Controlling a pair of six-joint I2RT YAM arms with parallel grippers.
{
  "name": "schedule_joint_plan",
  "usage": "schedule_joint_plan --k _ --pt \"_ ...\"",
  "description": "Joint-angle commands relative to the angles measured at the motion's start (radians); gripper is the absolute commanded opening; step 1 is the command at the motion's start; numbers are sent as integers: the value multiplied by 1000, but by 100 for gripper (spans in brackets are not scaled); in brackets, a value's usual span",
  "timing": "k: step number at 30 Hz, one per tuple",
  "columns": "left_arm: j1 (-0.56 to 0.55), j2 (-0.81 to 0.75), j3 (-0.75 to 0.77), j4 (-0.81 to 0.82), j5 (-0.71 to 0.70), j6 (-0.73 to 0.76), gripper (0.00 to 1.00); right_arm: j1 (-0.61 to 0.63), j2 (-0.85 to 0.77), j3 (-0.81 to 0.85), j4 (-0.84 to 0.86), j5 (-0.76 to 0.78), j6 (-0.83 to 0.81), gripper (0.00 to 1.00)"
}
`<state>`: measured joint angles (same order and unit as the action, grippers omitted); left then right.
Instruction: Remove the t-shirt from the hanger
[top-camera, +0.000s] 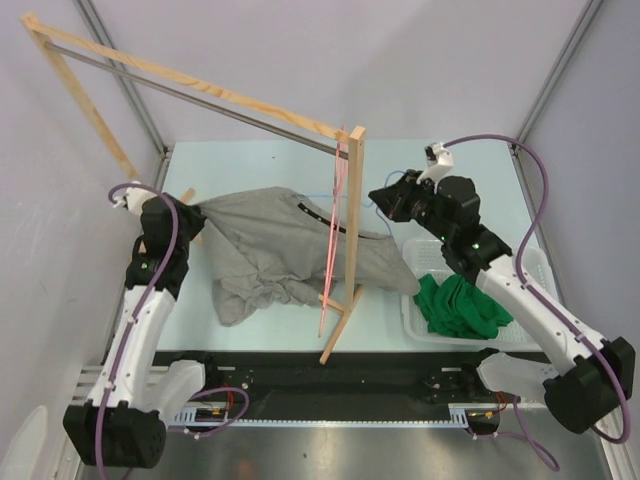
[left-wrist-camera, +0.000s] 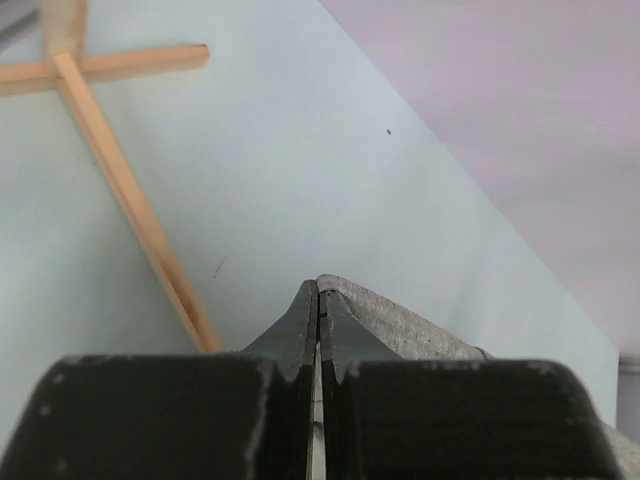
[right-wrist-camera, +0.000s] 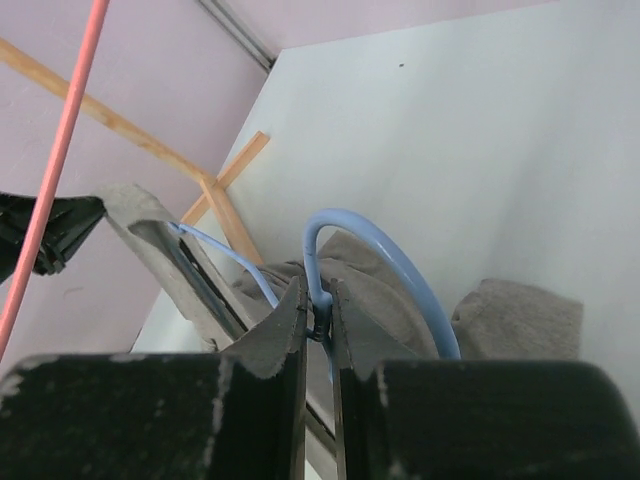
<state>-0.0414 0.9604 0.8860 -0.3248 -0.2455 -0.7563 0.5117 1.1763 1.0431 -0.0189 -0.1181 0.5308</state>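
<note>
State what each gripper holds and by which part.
The left gripper pinches the grey t-shirt at its edge; the right gripper clamps the blue hanger by its hook.

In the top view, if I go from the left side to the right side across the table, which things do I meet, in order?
left gripper → t-shirt → wooden post → right gripper → green cloth

White arm links, black joints, purple cables, black end effectors
</note>
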Motion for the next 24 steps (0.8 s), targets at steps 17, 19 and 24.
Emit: schedule_joint_plan --k 17,19,24 --pt "133 -23 -56 116 211 120 0 -205 -308 -243 143 -38 81 0" --pt "133 1 -62 135 388 140 0 -200 -253 -187 161 -93 90 0" --pt "109 46 -16 153 749 222 23 -179 -57 -60 175 -193 41 0"
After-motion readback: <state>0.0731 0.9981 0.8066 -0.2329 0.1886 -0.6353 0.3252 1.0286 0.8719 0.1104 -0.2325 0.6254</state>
